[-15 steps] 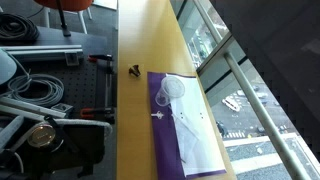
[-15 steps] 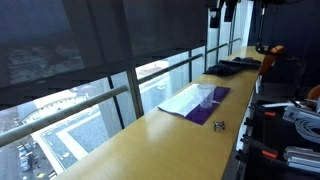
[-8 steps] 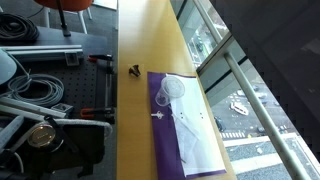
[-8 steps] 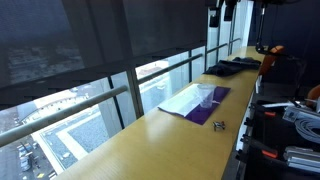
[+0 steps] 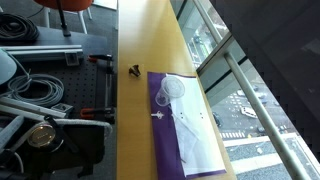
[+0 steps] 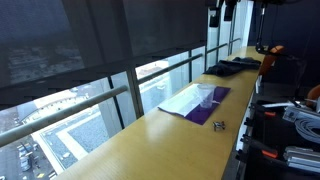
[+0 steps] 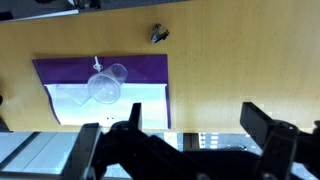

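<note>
Nothing moved since earlier frames | gripper (image 7: 175, 150) hung high over worktop (image 7: 250, 60), fingers (image 7: 265, 135) spread wide, empty | clear cup (image 7: 108, 88) lay on purple mat (image 7: 145, 68) reaching window-side edge | bare wood surrounded black clip (image 7: 158, 34)

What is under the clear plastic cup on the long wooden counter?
The clear plastic cup rests partly on a white paper sheet and partly on a purple rectangular mat. Whatever is beneath the mat is covered.
</note>
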